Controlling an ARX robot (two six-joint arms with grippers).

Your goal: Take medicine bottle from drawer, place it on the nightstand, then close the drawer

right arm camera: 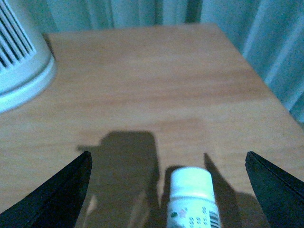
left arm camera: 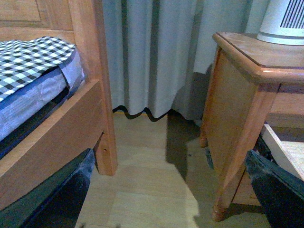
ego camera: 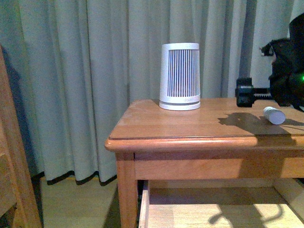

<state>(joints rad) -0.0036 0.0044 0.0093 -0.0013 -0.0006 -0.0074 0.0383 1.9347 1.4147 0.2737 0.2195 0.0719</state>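
2 claws: L claw (left arm camera: 168, 153) & R claw (right arm camera: 166, 154) wide open, empty.
Bottle (right arm camera: 192, 194): lying on nightstand (ego camera: 190, 126), by R claw, untouched.
Drawer (ego camera: 144, 209): open.

Nothing here can truly be read: the medicine bottle (right arm camera: 192, 190) wears a label (right arm camera: 203, 217) with a barcode and tiny print too blurred to make out, and the slatted white device (ego camera: 179, 76) shows only a faint mark near its base.

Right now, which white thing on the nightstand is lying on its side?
The small medicine bottle on the right; the big slatted device stands upright.
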